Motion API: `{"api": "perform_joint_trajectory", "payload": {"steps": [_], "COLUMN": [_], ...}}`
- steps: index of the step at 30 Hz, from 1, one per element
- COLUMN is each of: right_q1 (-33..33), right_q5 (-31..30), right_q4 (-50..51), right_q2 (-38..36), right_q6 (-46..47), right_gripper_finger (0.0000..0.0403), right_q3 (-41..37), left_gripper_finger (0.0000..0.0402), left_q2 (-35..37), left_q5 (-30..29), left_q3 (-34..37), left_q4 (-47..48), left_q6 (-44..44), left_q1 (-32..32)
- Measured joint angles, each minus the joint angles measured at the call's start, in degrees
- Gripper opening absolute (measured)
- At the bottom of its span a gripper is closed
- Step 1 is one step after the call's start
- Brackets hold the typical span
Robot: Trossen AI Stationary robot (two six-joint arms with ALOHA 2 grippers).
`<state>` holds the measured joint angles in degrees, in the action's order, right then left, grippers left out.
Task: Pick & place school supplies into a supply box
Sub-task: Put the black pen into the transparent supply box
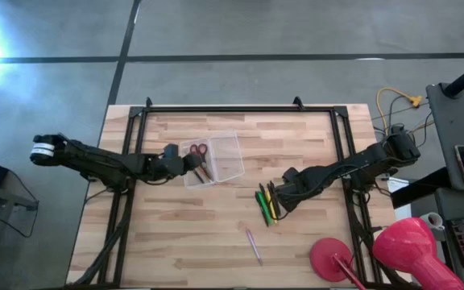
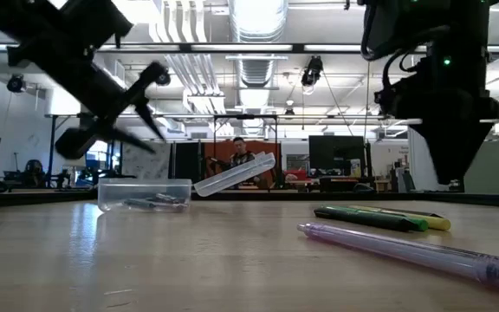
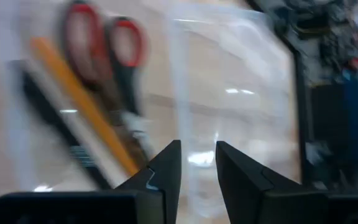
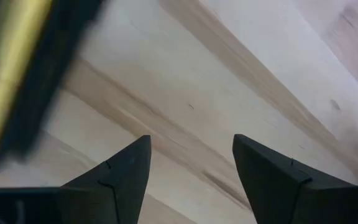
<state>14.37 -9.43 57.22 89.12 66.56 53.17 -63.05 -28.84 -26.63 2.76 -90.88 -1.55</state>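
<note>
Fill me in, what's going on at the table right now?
The left hand hovers at the clear supply box, which already holds the red-handled scissors and an orange pencil. The right hand, open, is beside the green and yellow pens. A purple pen waits on the table.

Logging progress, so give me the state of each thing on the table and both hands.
Supply box: open, holding scissors and an orange pencil.
Green, yellow and black pens: loose on table.
Purple pen: loose on table.
Left hand: open, at the box.
Right hand: open, beside the pens.
</note>
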Motion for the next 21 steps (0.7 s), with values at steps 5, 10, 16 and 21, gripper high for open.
{"api": "perform_joint_trajectory", "payload": {"steps": [5, 10, 16, 21], "right_q1": [-0.2, -2.9, -3.1, -3.0], "right_q5": [4.4, 12.0, 13.5, 12.3], "right_q4": [3.2, -7.9, -11.3, -12.5], "right_q2": [0.0, 1.3, 3.3, 4.7], "right_q6": [-4.3, -3.3, 2.4, 2.8], "right_gripper_finger": [0.0219, 0.0219, 0.0219, 0.0219], "right_q3": [-0.5, -2.5, -0.2, 1.2], "left_gripper_finger": [0.0085, 0.0086, 0.0086, 0.0086], "left_q2": [1.2, 1.3, 0.5, 0.5], "left_q5": [1.1, 0.9, -0.8, -1.6], "left_q3": [-6.6, -13.3, -18.7, -18.2], "left_q4": [2.8, 8.3, 15.9, 16.8], "left_q6": [9.8, 16.9, 18.4, 18.4], "left_q1": [-3.2, -6.9, -7.9, -7.9]}}
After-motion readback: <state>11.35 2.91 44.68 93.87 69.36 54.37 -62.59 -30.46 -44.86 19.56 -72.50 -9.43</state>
